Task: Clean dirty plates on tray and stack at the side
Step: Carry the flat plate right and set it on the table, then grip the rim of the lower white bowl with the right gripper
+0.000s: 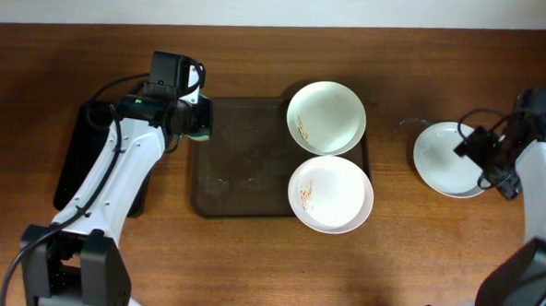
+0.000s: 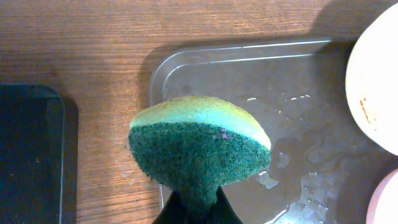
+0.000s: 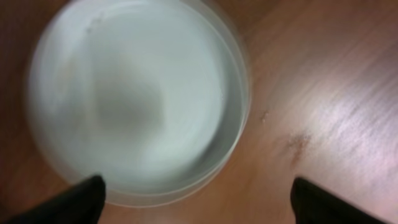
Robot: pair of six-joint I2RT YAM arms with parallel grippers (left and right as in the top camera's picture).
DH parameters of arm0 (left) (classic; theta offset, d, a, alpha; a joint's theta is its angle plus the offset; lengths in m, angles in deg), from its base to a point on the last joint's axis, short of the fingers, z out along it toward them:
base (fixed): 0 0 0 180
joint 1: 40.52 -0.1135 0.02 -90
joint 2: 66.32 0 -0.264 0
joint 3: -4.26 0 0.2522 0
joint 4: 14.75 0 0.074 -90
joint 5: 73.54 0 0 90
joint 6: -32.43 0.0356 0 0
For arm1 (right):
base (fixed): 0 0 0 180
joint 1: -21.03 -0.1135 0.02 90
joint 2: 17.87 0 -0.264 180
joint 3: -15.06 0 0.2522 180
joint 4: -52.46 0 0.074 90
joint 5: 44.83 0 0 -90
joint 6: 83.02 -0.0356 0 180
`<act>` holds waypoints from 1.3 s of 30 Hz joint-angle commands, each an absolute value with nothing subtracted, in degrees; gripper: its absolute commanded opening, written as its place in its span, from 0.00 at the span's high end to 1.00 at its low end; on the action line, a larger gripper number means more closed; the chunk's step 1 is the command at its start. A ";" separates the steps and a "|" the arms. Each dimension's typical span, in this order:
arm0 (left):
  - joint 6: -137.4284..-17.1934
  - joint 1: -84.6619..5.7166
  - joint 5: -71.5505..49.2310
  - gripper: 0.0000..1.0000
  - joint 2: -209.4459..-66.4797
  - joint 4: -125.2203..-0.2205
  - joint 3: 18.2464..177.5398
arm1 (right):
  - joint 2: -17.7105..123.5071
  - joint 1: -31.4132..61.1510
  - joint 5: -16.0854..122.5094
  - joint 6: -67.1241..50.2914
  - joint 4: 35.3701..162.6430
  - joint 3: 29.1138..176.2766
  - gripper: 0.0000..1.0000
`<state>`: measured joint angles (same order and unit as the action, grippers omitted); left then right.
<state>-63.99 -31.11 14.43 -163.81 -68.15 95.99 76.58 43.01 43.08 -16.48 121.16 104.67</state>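
Two white plates with orange-brown smears lie on the right part of the brown tray (image 1: pixel 235 170): one at the back (image 1: pixel 326 117), one at the front (image 1: pixel 331 194). A third white plate (image 1: pixel 442 158) lies on the table to the right; it also shows in the right wrist view (image 3: pixel 137 93), blurred. My right gripper (image 1: pixel 485 162) is open just over that plate's near edge, holding nothing. My left gripper (image 1: pixel 199 120) is shut on a yellow-and-green sponge (image 2: pixel 199 146) above the tray's back left corner (image 2: pixel 163 68).
A glossy black tray (image 1: pixel 88 159) lies left of the brown tray, under my left arm; its edge shows in the left wrist view (image 2: pixel 31 155). The brown tray's floor is wet (image 2: pixel 298 149). A small wet mark (image 1: pixel 411 124) is on the table near the right plate.
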 commanded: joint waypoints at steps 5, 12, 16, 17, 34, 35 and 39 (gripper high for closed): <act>-63.27 -31.16 13.84 0.99 -163.26 -68.11 96.06 | 76.08 19.58 52.65 -16.07 126.27 99.41 0.30; -63.27 -31.16 13.84 0.99 -163.26 -69.49 96.06 | 76.38 11.51 50.91 -17.55 115.13 84.54 0.52; -63.27 -31.16 13.84 0.99 -163.26 -69.68 96.06 | 76.38 11.49 45.94 -16.94 109.47 82.47 0.72; -63.27 -31.16 13.84 0.99 -163.26 -69.70 96.06 | 76.38 11.47 45.94 -15.67 109.36 82.47 0.86; -63.27 -31.16 13.84 0.99 -163.26 -70.77 96.06 | 87.29 -12.59 43.96 -40.00 99.76 98.90 0.96; -63.25 -31.16 13.84 0.99 -163.26 -70.80 96.04 | 87.29 -12.66 44.70 -39.23 99.35 98.90 0.95; -63.27 -31.13 13.82 0.99 -163.26 -70.56 96.04 | 89.15 -12.57 41.57 -34.78 96.72 98.88 0.56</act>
<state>-63.99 -31.11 14.46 -163.81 -70.80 95.95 87.73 -12.90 43.89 -37.18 98.45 98.25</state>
